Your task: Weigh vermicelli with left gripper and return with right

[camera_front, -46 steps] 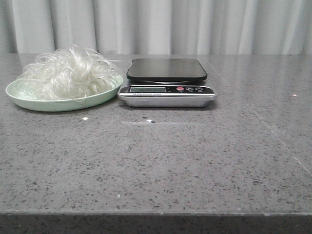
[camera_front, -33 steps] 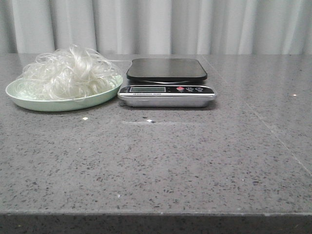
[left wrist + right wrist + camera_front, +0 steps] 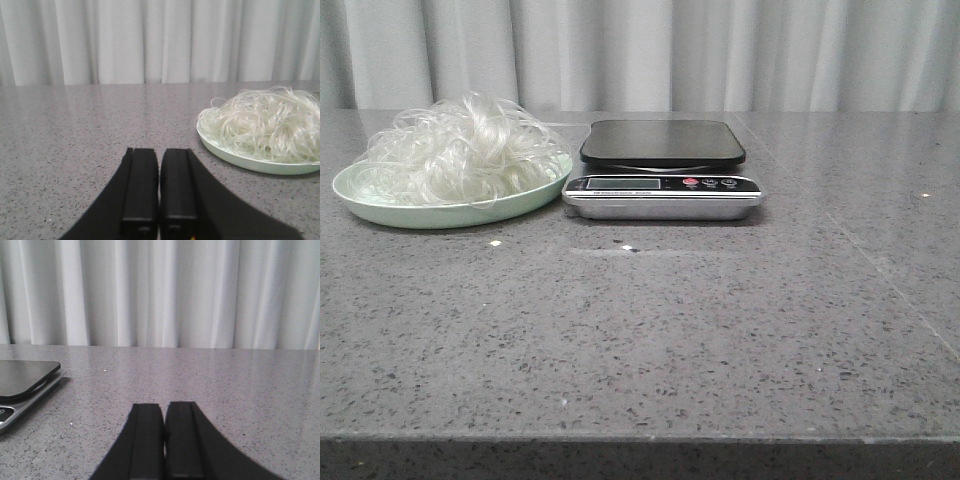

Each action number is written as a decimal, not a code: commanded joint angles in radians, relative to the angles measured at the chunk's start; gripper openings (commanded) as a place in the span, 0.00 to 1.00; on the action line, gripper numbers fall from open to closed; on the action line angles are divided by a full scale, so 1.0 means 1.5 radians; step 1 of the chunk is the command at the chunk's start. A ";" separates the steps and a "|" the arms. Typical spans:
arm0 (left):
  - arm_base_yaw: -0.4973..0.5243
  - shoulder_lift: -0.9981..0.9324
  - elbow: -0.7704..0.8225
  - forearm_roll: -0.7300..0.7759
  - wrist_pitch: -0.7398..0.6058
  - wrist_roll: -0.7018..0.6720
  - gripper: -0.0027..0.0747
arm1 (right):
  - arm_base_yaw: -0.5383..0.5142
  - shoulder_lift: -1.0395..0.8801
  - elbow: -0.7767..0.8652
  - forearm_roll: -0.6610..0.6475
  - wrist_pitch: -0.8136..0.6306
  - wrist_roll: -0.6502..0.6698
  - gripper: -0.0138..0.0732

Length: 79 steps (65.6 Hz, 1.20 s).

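The vermicelli [image 3: 460,150] is a fluffy mound of thin white strands on a pale green plate [image 3: 440,212] at the table's far left. A kitchen scale [image 3: 662,170] with a black platform stands just right of the plate. Neither gripper shows in the front view. In the left wrist view my left gripper [image 3: 160,150] is shut and empty, low over the table, with the vermicelli [image 3: 265,122] and plate [image 3: 250,161] ahead and apart from it. In the right wrist view my right gripper [image 3: 164,404] is shut and empty; the scale [image 3: 22,385] lies ahead at the view's edge.
A grey speckled stone table [image 3: 650,330] runs to a front edge near the camera. Pale pleated curtains [image 3: 650,50] hang behind the table. A few small white specks [image 3: 495,243] lie on the table in front of the plate and scale.
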 commanded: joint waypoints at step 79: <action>-0.080 0.515 -0.550 -0.077 0.238 -0.003 0.54 | -0.003 -0.009 -0.004 -0.007 -0.055 -0.004 0.35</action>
